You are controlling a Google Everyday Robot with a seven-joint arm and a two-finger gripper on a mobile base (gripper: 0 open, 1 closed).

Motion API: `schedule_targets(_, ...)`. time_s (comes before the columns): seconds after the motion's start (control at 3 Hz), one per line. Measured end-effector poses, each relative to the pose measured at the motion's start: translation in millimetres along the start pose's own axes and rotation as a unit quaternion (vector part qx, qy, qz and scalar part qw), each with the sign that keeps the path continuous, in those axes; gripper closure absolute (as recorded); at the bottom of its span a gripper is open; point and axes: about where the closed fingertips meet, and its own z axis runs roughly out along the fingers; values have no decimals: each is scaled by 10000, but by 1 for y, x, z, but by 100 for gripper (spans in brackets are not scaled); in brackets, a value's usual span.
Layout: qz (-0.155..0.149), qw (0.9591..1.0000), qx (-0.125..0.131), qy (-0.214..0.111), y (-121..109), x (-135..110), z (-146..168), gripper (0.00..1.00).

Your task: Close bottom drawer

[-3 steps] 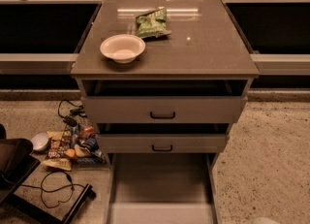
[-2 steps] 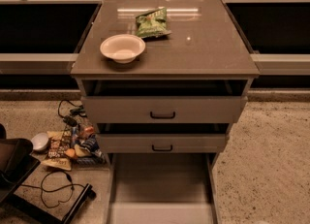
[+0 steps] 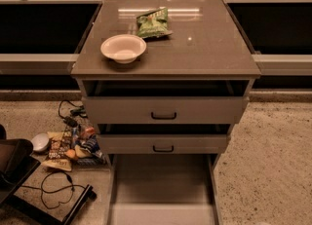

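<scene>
Camera view: bottom drawer (image 3: 163, 185) stands pulled out; closing apparently not begun. End effector out of frame, state unknown. Next: push drawer front inward.

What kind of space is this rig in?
Probably a robot test area, not a home: a lone grey-beige three-drawer cabinet on speckled floor, loose black cables and snack packets beside it. Its bottom drawer is open; gripper not in view.

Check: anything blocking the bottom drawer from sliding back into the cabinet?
Nothing visible does. The bottom drawer is pulled far out and nothing shows inside it. The snack packets lie on the floor beside it, apart from its side. The gripper is not in view.
</scene>
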Motion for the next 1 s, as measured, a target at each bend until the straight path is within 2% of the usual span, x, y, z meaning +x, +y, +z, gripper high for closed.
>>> schedule_targets(0.33,-100,9994,-324,-41,-2,-4,27,100)
schedule_targets(0.67,-437,9958,-780,-179,-14,-26,66,100)
schedule_targets(1.0,-575,9946,-838,-220,-19,-34,72,100)
